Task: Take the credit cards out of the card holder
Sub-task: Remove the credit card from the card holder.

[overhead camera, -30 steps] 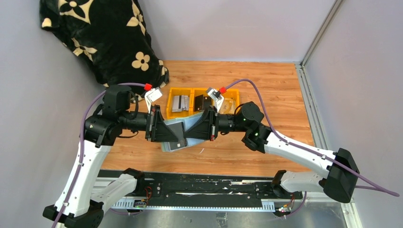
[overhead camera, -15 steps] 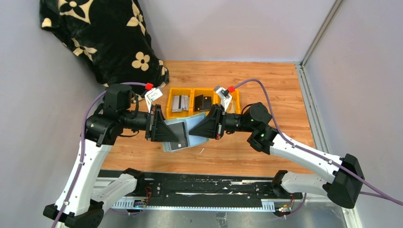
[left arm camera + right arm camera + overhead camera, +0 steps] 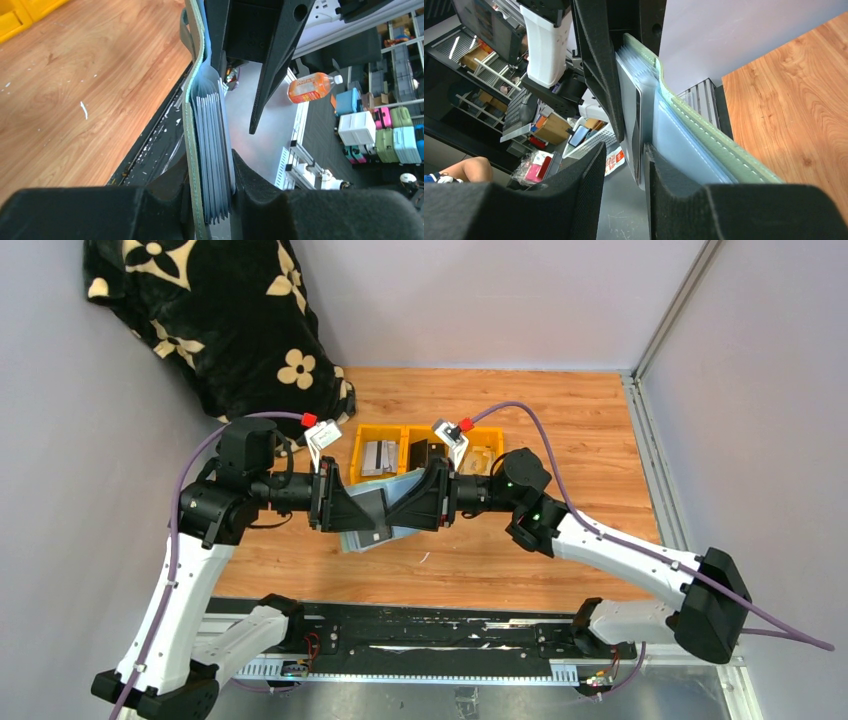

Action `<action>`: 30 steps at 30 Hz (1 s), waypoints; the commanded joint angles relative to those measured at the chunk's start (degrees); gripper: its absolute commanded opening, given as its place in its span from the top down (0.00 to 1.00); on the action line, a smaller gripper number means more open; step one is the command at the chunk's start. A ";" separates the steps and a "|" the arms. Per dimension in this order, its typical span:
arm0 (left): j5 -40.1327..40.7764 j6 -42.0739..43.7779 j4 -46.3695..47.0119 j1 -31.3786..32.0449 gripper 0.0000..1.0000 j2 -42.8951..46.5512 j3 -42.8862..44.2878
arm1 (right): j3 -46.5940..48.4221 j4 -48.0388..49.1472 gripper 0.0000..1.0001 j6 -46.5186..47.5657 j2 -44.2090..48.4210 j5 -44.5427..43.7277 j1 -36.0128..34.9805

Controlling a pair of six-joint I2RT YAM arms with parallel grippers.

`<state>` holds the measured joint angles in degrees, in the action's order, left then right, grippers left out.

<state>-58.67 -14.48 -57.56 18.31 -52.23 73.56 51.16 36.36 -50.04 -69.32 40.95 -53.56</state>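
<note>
**benchrat:** Right arm swung back left toward the holder (image 3: pixel 360 540) since half a second ago. Right gripper (image 3: pixel 624 160) was shut then, and now its jaws are apart. They straddle the edge of a grey card (image 3: pixel 638 135), with a gap on one side.

**yamfan:** Yep. Left gripper (image 3: pixel 212 187) is clamped hard on the holder's other end, with the sleeves and cover squeezed between its pads.

**benchrat:** Where's it sitting?

**yamfan:** It's up in the air between the two grippers, over the middle of the table (image 3: pixel 560 410) and just on the near side of the bins (image 3: pixel 380 432). Bare wood runs from the bins out to the right edge. The blanket (image 3: pixel 220 320) crowds the far-left corner.

**benchrat:** And how does the holder look?

**yamfan:** It has a grey-green cover with pale stitching, bent in a curve. A fan of clear bluish sleeves is stacked against it.
</note>
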 commanded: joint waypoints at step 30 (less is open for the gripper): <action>-15.05 -0.33 1.71 -0.02 0.81 3.36 -0.42 | -8.35 18.11 1.00 -9.87 -0.98 -5.28 1.23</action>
<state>-65.65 -14.76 -56.62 17.78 -50.98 72.40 44.66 56.21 -61.23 -71.79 38.89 -54.04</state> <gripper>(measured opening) 0.248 0.004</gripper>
